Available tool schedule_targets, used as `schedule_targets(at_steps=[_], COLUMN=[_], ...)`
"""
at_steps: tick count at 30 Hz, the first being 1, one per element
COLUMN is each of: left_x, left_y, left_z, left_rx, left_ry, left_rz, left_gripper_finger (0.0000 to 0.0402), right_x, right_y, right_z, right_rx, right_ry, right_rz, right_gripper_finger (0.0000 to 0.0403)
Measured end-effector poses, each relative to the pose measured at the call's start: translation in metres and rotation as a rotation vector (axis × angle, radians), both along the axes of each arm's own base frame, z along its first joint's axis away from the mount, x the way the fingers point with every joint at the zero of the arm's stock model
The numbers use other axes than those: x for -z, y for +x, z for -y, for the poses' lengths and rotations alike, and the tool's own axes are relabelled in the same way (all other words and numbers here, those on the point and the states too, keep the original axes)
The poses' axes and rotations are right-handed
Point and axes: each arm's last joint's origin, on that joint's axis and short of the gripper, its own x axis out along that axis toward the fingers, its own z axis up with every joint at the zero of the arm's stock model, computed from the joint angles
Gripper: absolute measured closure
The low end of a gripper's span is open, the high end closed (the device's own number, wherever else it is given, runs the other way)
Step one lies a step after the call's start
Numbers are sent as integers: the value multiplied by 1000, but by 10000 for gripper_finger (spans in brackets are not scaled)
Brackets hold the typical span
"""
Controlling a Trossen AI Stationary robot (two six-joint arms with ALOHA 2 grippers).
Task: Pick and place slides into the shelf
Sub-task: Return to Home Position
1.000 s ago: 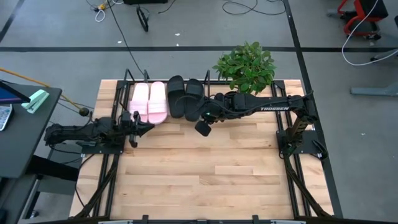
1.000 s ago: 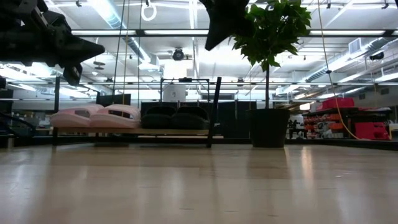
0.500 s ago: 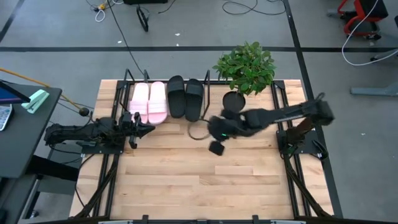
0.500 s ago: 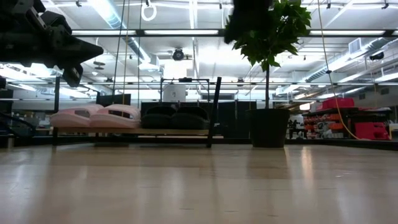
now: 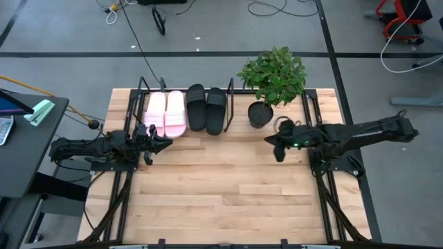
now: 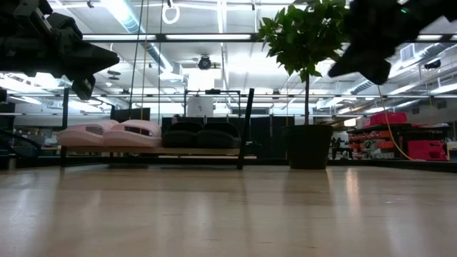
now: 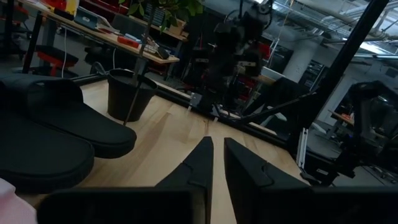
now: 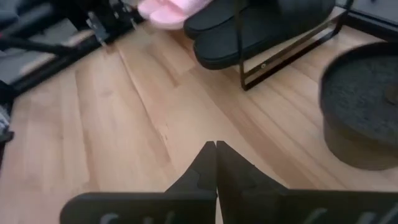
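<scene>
Two pale pink slides (image 5: 165,114) and two black slides (image 5: 206,109) lie side by side on the low black shelf (image 5: 231,111) at the table's far edge, soles down; they also show in the low view (image 6: 111,133) (image 6: 196,135). My left gripper (image 5: 167,143) hovers in front of the pink slides, slightly open and empty. My right gripper (image 5: 267,141) hovers above the table to the right of the shelf, in front of the plant pot, shut and empty (image 8: 216,149).
A potted plant (image 5: 271,76) stands in a dark pot (image 5: 259,114) just right of the shelf, close to my right gripper. Black arm frames (image 5: 325,162) run along the table's left and right sides. Bare wood (image 5: 221,187) fills the middle and near part.
My right gripper has drawn away from the black slides on the shelf, going toward the table's right edge and a little toward its near edge, empty and shut. The slides have stayed on the shelf.
</scene>
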Motion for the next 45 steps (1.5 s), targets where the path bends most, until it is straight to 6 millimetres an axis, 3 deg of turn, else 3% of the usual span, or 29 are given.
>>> schedule_targets(at_steps=[5,14,30,34,45], left_x=[0,0,0,0,0], left_y=[0,0,0,0,0], left_z=[0,0,0,0,0], left_rx=[0,0,0,0,0], left_ry=[0,0,1,0,0], left_rz=[0,-1,0,-1,-1], left_gripper_finger=[360,374,366,374,368], right_x=[22,51,61,73,76], right_y=[-33,-58,-74,-74,-72], right_z=[5,2,1,1,1], right_rx=[-21,-181,-270,-263,-275], right_ry=[33,93,39,44,34], right_rz=[131,305,451,449,514], right_gripper_finger=[403,403,403,403,403])
